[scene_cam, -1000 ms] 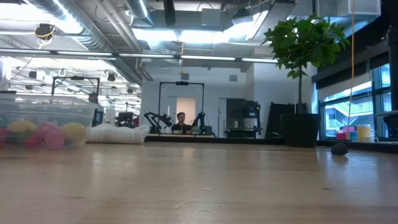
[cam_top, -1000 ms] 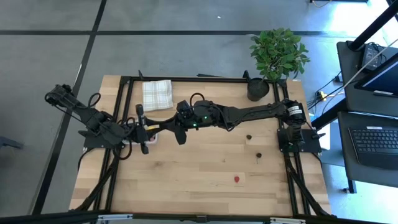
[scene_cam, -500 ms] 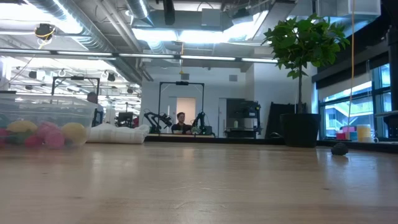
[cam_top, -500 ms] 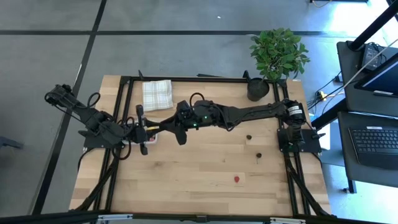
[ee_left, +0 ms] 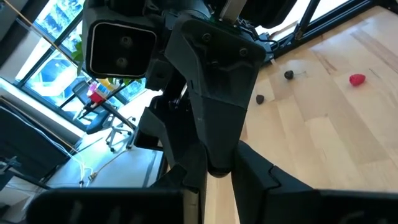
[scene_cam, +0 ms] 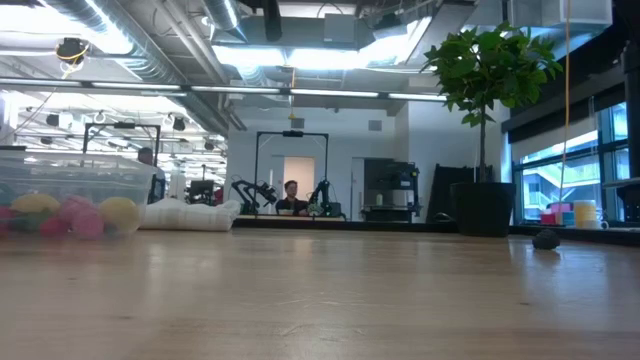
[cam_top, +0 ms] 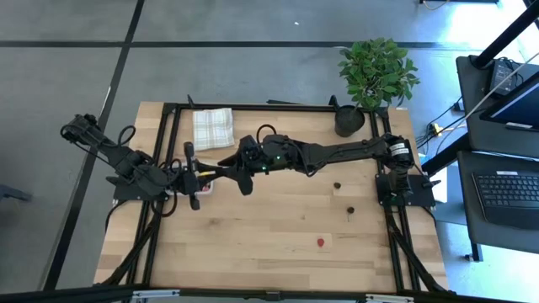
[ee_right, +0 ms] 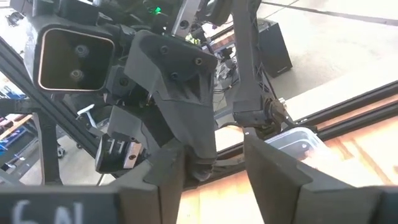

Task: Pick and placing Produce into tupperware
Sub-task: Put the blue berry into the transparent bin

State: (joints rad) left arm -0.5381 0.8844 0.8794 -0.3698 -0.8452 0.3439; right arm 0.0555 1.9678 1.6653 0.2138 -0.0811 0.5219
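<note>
The clear tupperware [scene_cam: 70, 195] stands on the table at the left, with yellow and pink produce inside, and in the high view the grippers mostly cover it [cam_top: 207, 187]. High above it my two grippers meet tip to tip. My left gripper [ee_left: 217, 186] is slightly open, with no piece to be seen in it. My right gripper [ee_right: 214, 180] is open, with its fingers on either side of the left fingertip. Two dark cherries [cam_top: 337, 185] [cam_top: 349, 209] and a red strawberry [cam_top: 320, 243] lie on the bare wood to the right. My left gripper has the right gripper's dark fingertip at its two fingertips. The fingers come at it nearly level from the table's left. Both grippers are high above the container. The right gripper's dark finger stands right behind the left fingertips, so their outline is hard to tell.
A folded checked cloth [cam_top: 212, 128] lies at the far edge, with a potted plant [cam_top: 351, 118] at the far right. Black frame rails [cam_top: 269, 108] run around the table. The near half of the wooden top holds only the loose produce.
In the high view my right gripper's fingers have spread apart, while both arms have kept their place above the container.
</note>
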